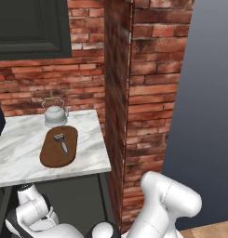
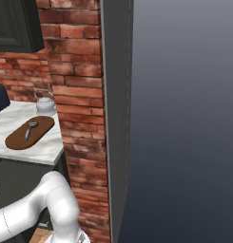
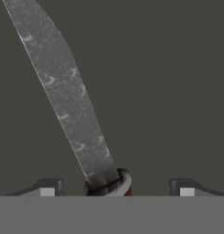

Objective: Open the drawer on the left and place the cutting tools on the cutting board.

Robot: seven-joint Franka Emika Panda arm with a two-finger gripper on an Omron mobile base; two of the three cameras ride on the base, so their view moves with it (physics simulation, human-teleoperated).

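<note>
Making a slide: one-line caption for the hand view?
Open hand poised over the knife, fingertips either side of its handle end, on a dark grey surface.

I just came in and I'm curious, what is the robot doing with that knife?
The robot is moving cutting tools onto the cutting board on the counter, beside the kettle. The peeler already lies on the board. The gripper is down at the knife, which lies on a dark grey surface, with one finger on each side of the handle end. The fingers look open, so it seems about to grab the knife.
</note>
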